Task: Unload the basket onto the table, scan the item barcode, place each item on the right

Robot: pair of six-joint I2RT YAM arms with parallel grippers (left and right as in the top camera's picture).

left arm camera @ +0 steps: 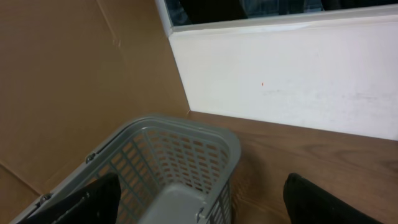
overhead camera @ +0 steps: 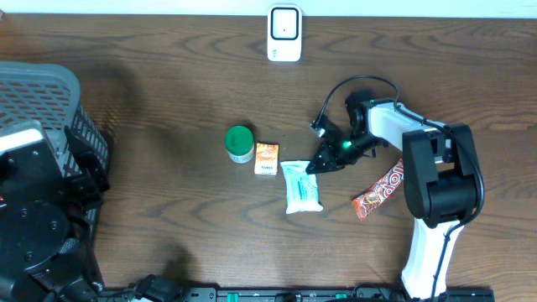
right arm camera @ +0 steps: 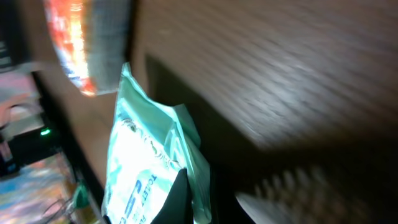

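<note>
A pale green and white tissue packet (overhead camera: 300, 186) lies flat on the dark wooden table near the middle. My right gripper (overhead camera: 323, 164) sits at its upper right corner. In the right wrist view the packet (right arm camera: 143, 162) fills the lower left, and my right gripper (right arm camera: 208, 186) is shut on its thin edge, a dark finger (right arm camera: 180, 199) lying over the printed face. The white barcode scanner (overhead camera: 284, 33) stands at the table's far edge. My left gripper (left arm camera: 199, 208) hangs open above the basket rim (left arm camera: 186, 127), nothing between its fingers.
A green-lidded jar (overhead camera: 240, 143) and a small orange box (overhead camera: 266, 158) stand just left of the packet. A red candy wrapper (overhead camera: 379, 189) lies by the right arm's base. The grey plastic basket (overhead camera: 42, 92) takes up the left edge, near a cardboard wall (left arm camera: 68, 81).
</note>
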